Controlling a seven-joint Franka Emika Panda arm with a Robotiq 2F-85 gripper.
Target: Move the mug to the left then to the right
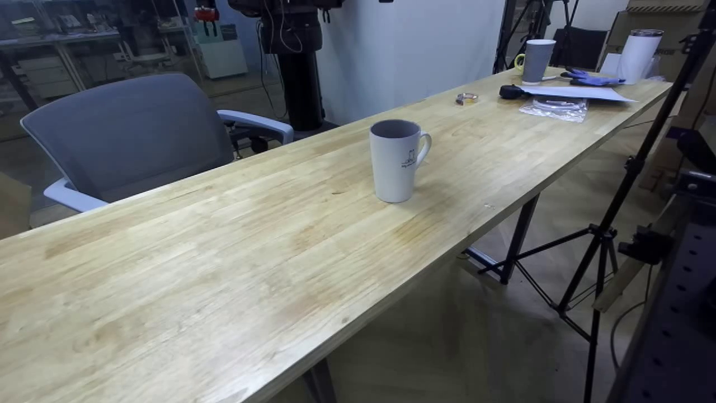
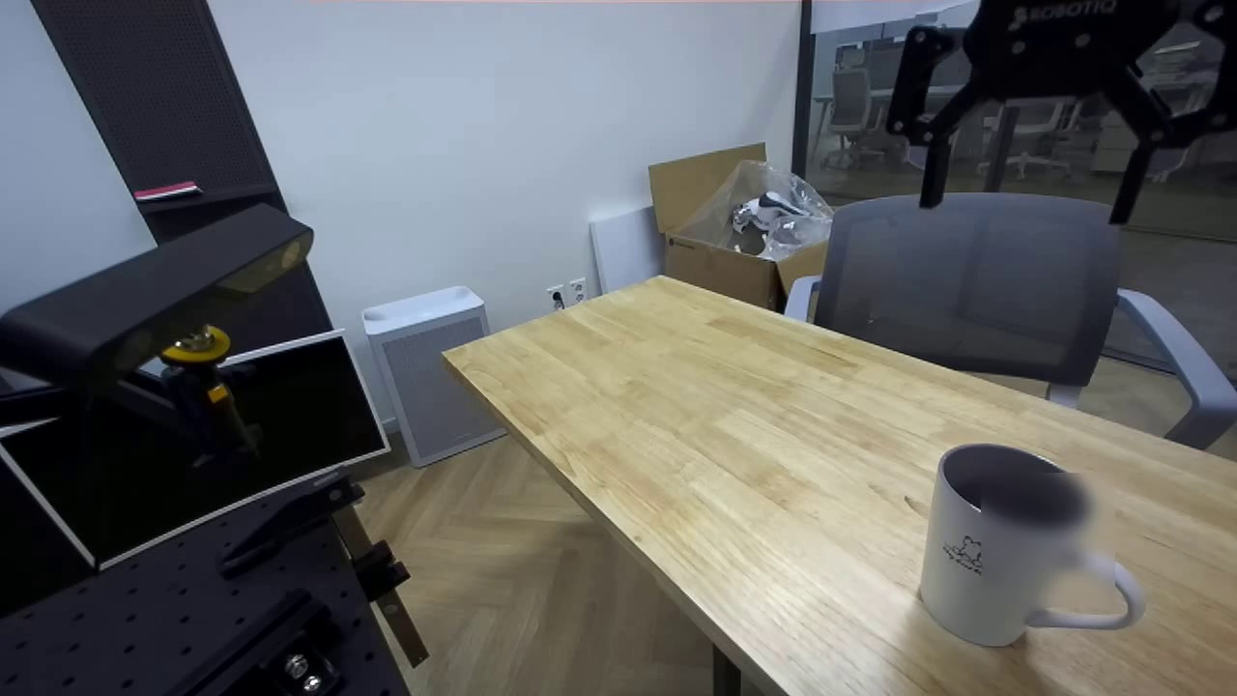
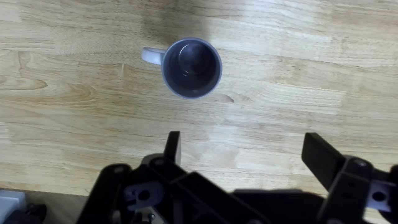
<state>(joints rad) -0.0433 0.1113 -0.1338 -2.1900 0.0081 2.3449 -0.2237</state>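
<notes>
The mug point(image 1: 393, 168) is white with a grey inside, a loop handle and a small dark drawing. It stands upright on the wooden table, also in an exterior view point(image 2: 976, 580), where part of its rim and side is blurred. In the wrist view the mug point(image 3: 192, 68) is seen from above, its handle pointing left. My gripper point(image 2: 1026, 211) hangs well above the table, apart from the mug. In the wrist view its fingers point(image 3: 241, 137) are wide apart with only table between them, below the mug in the picture.
The wooden table point(image 1: 224, 268) is long and narrow. At its far end stand a grey cup point(image 1: 538, 61), a white tumbler point(image 1: 640, 56), blue gloves point(image 1: 593, 77) and papers point(image 1: 579, 93). A chair point(image 1: 134, 134) stands against one long edge, a tripod point(image 1: 607, 224) off the opposite edge.
</notes>
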